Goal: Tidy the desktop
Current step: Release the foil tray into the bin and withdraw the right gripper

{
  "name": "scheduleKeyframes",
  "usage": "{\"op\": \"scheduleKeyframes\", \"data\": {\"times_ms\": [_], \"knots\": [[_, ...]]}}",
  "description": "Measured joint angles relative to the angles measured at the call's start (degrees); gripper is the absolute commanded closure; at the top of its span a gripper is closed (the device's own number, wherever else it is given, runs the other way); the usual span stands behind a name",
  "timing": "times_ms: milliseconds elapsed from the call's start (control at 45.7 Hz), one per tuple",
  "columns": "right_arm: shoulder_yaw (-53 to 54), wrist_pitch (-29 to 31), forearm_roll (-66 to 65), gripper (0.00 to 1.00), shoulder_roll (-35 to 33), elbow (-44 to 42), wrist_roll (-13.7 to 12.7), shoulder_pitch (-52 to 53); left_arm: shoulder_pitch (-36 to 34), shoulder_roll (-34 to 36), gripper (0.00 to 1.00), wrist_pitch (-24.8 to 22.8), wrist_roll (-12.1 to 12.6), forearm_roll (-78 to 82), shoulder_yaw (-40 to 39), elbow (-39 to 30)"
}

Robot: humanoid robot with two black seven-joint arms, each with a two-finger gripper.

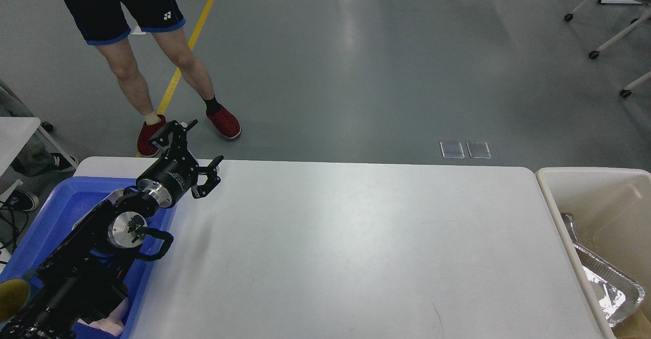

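The desktop [356, 237] is a wide white tabletop with rounded corners, and its surface is bare. My left arm comes in from the lower left over a blue tray [46, 212]. My left gripper [207, 141] hangs above the desktop's far left corner, open, with nothing between its fingers. My right gripper is out of view.
A beige bin [590, 181] stands against the desktop's right edge with a foil tray [608, 288] lying inside it. In the blue tray's near end are a yellow-green cup [11, 298] and a pink item [109, 324]. A person [147, 69] stands just beyond the far left corner.
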Motion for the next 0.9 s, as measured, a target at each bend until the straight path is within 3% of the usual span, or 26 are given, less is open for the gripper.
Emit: {"op": "scheduleKeyframes", "data": {"times_ms": [285,591,789,898], "knots": [[1.44,-2.69,0.05,0.00,7.94,0.26,0.78,14.61,0.47,0.08,0.04,2.62,-0.09,-0.03,-0.13,0.00],[22.07,-2.84,0.08,0.00,21.57,1.72,1.58,19.67,0.75,0.12,0.04,2.73,-0.10,-0.03,-0.64,0.00],[23.62,-2.73,0.24,0.00,25.00,9.56,6.71,16.66,0.84,0.16,0.04,2.98,-0.30,-0.15,-0.70,0.00],[23.76,-2.73,0.26,0.00,26.69,14.19,12.49,14.20,0.83,-0.02,0.04,3.66,-0.34,-0.23,-0.76,0.00]]}}
